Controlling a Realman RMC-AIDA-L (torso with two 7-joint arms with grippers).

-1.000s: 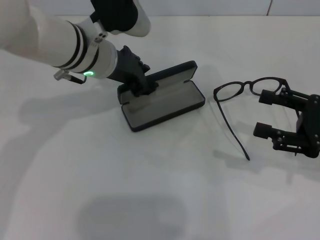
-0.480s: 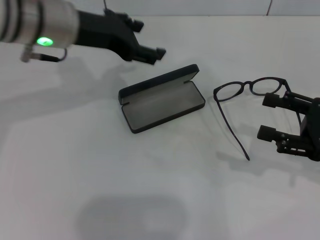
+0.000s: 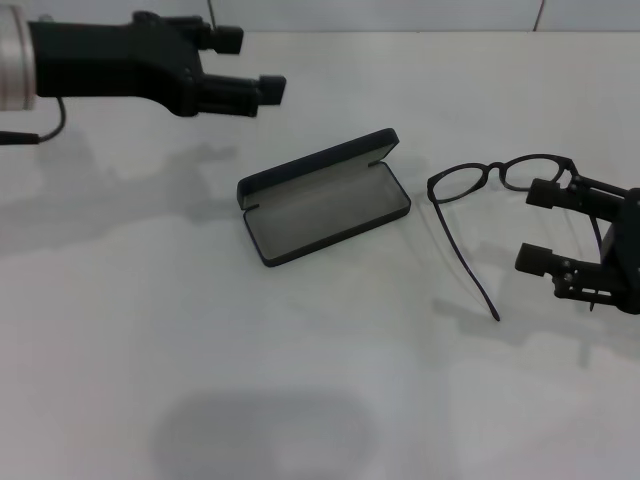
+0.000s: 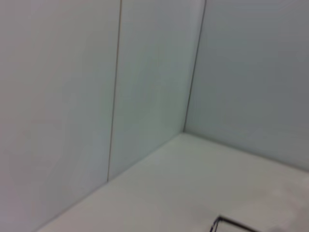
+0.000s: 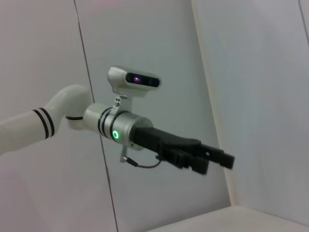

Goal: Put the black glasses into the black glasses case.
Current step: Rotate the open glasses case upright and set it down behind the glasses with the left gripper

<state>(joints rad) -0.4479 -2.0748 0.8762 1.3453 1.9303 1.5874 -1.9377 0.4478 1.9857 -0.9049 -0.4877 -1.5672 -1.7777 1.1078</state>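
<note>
1. White panelled walls close in a plain white bench, matte and bare apart from the task's two things.
2. Lying open near the middle of the bench, toward the far edge, the case has its lid tipped back on the far side and its grey-lined tray facing up. Its shell is matte black, hard and round-cornered, and the lining looks soft.
3. Beside the case, toward the right edge, the glasses sit unfolded on the bench. They have a thin black frame with oval clear lenses, and one long slender temple runs toward the near edge.
4. At the right edge, the right gripper hangs just beside the right lens, its fingers spread wide and holding nothing.
5. Up over the far left of the bench, the left gripper is well clear of the case. Its fingers are parted and it is empty too.
6. The step in hand looks like the left gripper lifting away from the case. The frame is thin and springy, so closing on the rim or bridge should hold better than closing on a temple, which would flex.
7. The lenses are smooth and could slip under pressure, so a gentle squeeze suits.
8. With the temples spread, the glasses are wider than the tray, and they will probably need lining up along its length.
</note>
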